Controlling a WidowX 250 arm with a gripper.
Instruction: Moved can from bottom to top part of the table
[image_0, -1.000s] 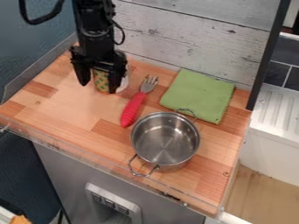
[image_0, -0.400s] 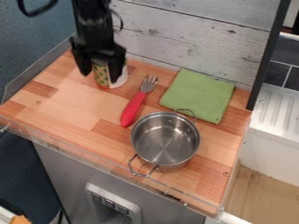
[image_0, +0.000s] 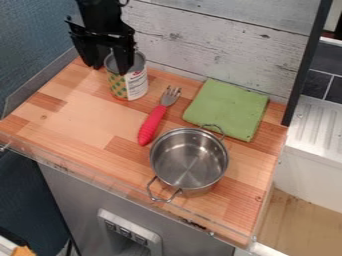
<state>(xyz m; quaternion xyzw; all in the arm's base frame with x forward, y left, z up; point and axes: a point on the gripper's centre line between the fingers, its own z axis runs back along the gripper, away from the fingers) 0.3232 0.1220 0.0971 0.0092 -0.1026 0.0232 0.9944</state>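
My black gripper (image_0: 108, 69) hangs at the upper left of the table, with its two fingers spread apart and open. The can (image_0: 128, 82), with a green-yellow patterned and white label, stands upright on the wooden table (image_0: 80, 115) near the back wall. One finger is in front of the can's upper left part, and the other is off to its left. The can is not between the fingers. Whether the right finger touches the can, I cannot tell.
A fork with a red handle (image_0: 152, 124) lies just right of the can. Farther right is a folded green cloth (image_0: 227, 109). A steel pot (image_0: 189, 161) with two handles stands near the front right. White planks (image_0: 220, 45) form the back wall.
My gripper has moved up and to the left, off the can, whose top and label are now more exposed. The can stands in the same place as a second ago.
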